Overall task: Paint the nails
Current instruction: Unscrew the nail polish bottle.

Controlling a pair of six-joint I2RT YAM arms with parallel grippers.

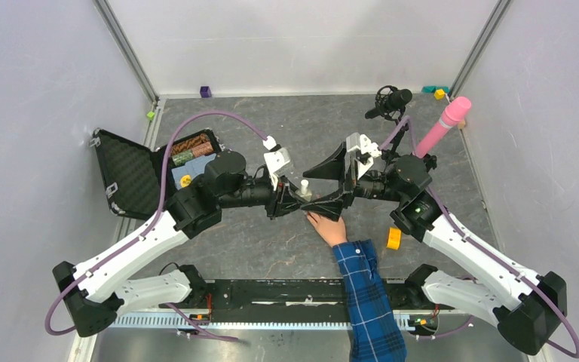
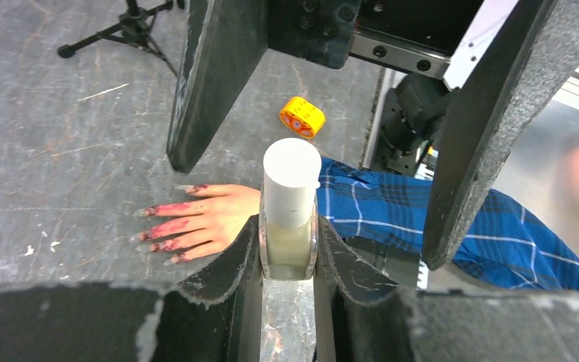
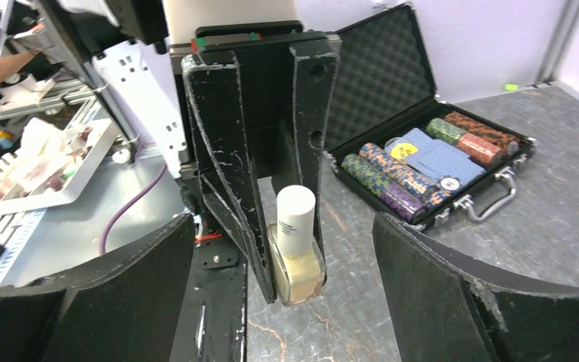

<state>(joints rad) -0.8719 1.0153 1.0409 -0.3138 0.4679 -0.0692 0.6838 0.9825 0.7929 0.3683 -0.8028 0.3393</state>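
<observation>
White-capped bottle (image 2: 290,226) clamped upright in left hand (image 2: 289,253), likely steadied for uncapping. Right hand (image 3: 290,256) wide open, empty, fingers (image 2: 211,83) flanking cap (image 2: 292,170). Nails (image 2: 143,213): lower left of left wrist view, flat on surface (image 2: 45,136), awaiting polish.

The long, pale greyish fingernails (image 2: 148,212) tipped the spread fingers of a pale-skinned hand (image 2: 215,220) in a blue plaid sleeve (image 2: 392,207). The hand lay palm down, flat on the grey mottled table top (image 2: 60,151). Pink-red colour ran behind the nails on the finger skin. In the overhead view they were too small to make out.
</observation>
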